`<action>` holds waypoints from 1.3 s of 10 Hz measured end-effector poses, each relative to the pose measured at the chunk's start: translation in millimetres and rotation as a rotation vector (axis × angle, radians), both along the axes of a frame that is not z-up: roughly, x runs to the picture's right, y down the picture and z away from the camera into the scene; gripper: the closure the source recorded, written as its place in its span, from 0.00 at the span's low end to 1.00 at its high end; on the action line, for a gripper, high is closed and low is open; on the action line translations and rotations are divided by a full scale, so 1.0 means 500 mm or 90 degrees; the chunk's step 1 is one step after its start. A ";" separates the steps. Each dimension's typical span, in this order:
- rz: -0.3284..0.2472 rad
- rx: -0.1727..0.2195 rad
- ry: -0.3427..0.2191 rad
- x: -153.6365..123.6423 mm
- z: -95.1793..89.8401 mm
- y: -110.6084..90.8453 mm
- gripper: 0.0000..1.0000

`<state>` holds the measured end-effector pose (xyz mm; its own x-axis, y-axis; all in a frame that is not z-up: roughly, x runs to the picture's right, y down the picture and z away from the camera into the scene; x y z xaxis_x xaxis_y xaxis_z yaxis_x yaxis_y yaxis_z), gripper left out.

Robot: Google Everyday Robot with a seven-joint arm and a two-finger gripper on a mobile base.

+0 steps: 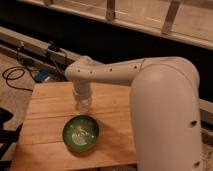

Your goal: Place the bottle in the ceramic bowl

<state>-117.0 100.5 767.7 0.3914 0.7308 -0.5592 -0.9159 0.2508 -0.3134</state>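
The ceramic bowl (81, 133) is a glossy dark-green round bowl with a pale pattern inside. It sits on the wooden table (45, 120) near its front middle. My gripper (82, 104) points down from the white arm, just behind the bowl's far rim and well above the table. It is shut on the small white bottle (83, 106), which hangs upright from it as a pale oblong shape. The bottle's top is hidden by the gripper. The bowl holds nothing.
My large white arm (165, 100) covers the table's right side. On the floor at the left lie black cables (15, 77) and a blue thing (41, 76). A dark wall with a rail runs behind the table. A black object (5, 120) stands at the left edge.
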 end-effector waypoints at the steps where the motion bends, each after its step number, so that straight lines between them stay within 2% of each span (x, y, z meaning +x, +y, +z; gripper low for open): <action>1: 0.003 -0.008 0.000 0.001 -0.027 0.029 0.94; 4: 0.023 -0.038 0.008 0.013 -0.099 0.113 0.94; 6: 0.030 -0.066 0.009 0.016 -0.130 0.158 0.94; 9: 0.032 -0.069 0.006 0.014 -0.133 0.162 0.87; 10: 0.032 -0.070 0.009 0.019 -0.132 0.162 0.81; 13: 0.031 -0.070 0.007 0.015 -0.132 0.163 0.54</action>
